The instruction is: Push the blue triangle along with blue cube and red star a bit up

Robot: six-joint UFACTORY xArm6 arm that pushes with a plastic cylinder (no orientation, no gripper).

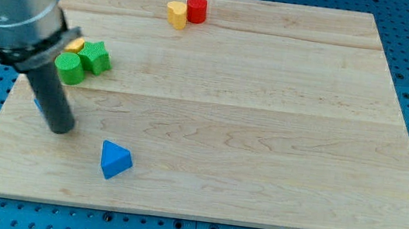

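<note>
The blue triangle lies near the board's bottom left. My tip rests on the board to the triangle's upper left, a short gap away and not touching it. A small sliver of blue shows at the rod's left edge; it may be the blue cube, mostly hidden behind the rod. The red star is not visible; the arm may cover it.
A green cylinder, a green star and a yellow block cluster just above the rod. A yellow heart and a red cylinder sit together at the board's top. The wooden board's bottom edge is near the triangle.
</note>
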